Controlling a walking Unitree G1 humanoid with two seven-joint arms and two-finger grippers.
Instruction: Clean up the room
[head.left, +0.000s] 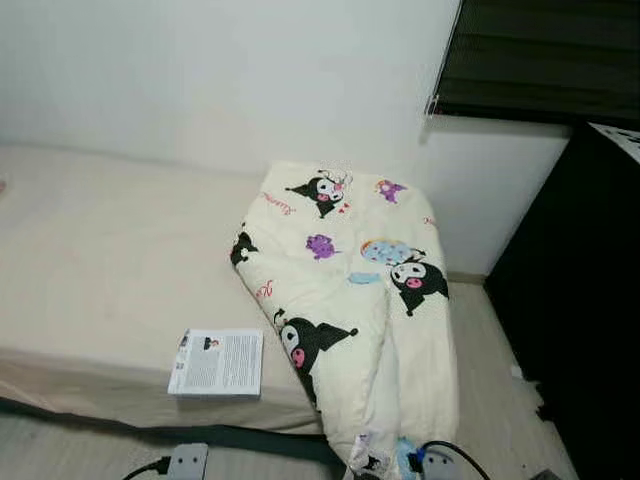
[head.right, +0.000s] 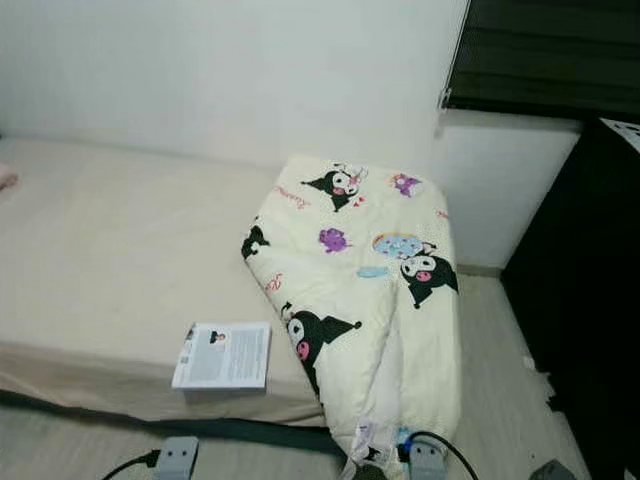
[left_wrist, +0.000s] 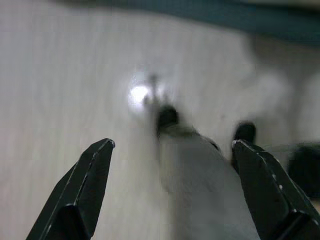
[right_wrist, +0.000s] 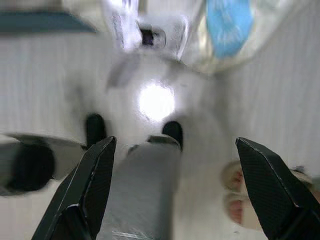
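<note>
One bed (head.left: 90, 250) with a bare beige mattress runs along the white wall, and on it lie three things. One is a cream blanket (head.left: 345, 290) printed with black cartoon characters, folded into a long bundle at the bed's right end; its lower part spills over the front edge and hangs down to the floor (head.left: 490, 400). Another is a single booklet (head.left: 217, 362), lying flat right at the front edge, just left of the blanket and apart from it. The rest of the mattress, left of these two, is open surface but for a pinkish thing at the far left.

To the right of the bed a narrow strip of pale floor lies between the hanging blanket and one dark cabinet (head.left: 575, 300). A dark window blind (head.left: 540, 55) hangs above that corner.

Two grippers, both hanging low over the floor. The left gripper (left_wrist: 172, 150) has its jaws spread wide with nothing between them; the floor beneath it is blurred. The right gripper (right_wrist: 175, 147) also has its jaws wide apart and empty, above the floor near the blanket's hanging end, where a blue patch (right_wrist: 227, 20) shows
</note>
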